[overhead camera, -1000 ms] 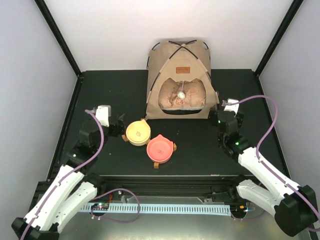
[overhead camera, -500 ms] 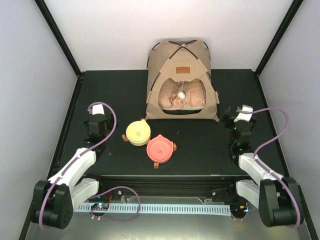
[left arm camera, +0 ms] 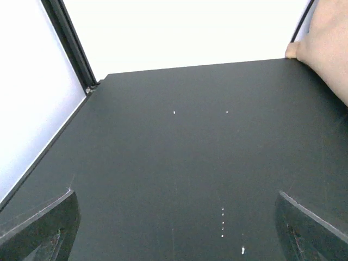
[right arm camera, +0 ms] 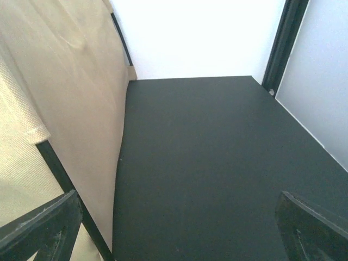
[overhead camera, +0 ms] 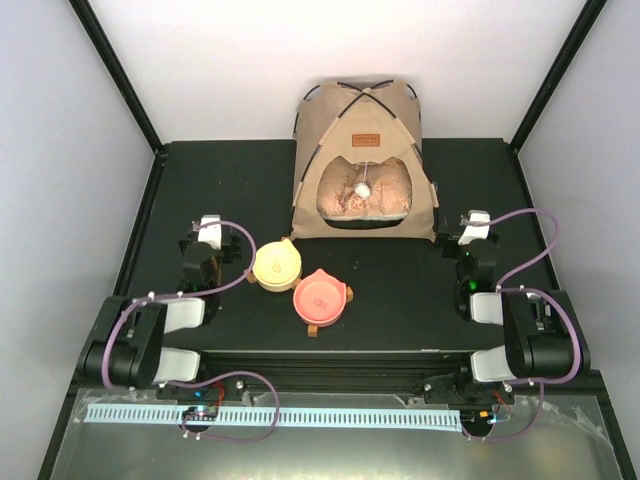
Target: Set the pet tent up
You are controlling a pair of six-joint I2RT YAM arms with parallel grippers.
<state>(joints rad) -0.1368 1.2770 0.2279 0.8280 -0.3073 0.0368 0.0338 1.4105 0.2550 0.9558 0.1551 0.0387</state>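
Both arms have drawn back from their earlier outstretched reach and now sit folded near their bases. Left gripper [overhead camera: 213, 236]: fingers spread wide, nothing between them, near the yellow bowl [overhead camera: 276, 264]. Right gripper [overhead camera: 470, 236]: likewise spread and empty, near the tent's front right corner, apart from it. Pet tent [overhead camera: 335, 150]: upright at the far middle of the table [overhead camera: 200, 180], black poles crossing at the peak, floral cushion [overhead camera: 385, 200] and white pom-pom [overhead camera: 363, 187] showing in the doorway. Pink bowl [overhead camera: 320, 296]: just beside the yellow one. Step in hand, as judged: withdrawal, with the set-up apparently complete. Next move: likely only parking both arms, keeping clear of the canvas.
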